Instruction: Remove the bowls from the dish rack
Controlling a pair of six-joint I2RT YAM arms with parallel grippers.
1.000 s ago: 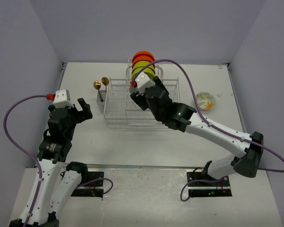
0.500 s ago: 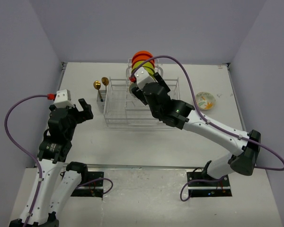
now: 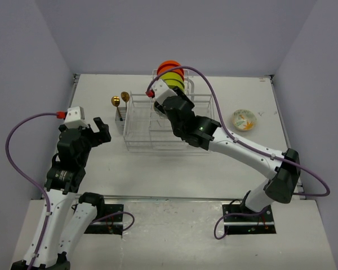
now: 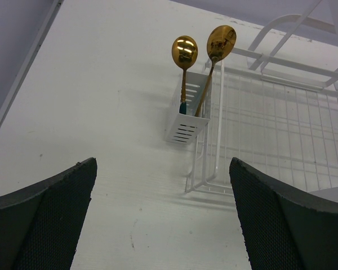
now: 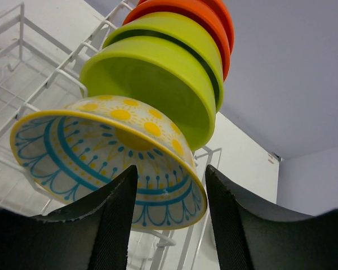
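The white wire dish rack (image 3: 141, 126) stands mid-table. At its back, bowls stand on edge in a row: orange-red ones (image 3: 170, 66) farthest, then lime-green ones (image 3: 173, 80). In the right wrist view the row shows as orange-red (image 5: 214, 17), lime-green (image 5: 158, 79), and nearest a pale patterned bowl with a yellow centre (image 5: 101, 152). My right gripper (image 5: 172, 171) is open, its jaws on either side of that bowl's lower rim; in the top view it (image 3: 168, 97) hides the bowl. Another patterned bowl (image 3: 244, 120) sits on the table at right. My left gripper (image 3: 98, 130) is open and empty, left of the rack.
Two gold spoons (image 3: 120, 99) stand in a small white caddy (image 3: 119, 121) on the rack's left end, also in the left wrist view (image 4: 203, 48). Grey walls close in the table on three sides.
My right arm has reached farther back and left over the rack, bringing its gripper up to the row of bowls. The left arm has not moved.
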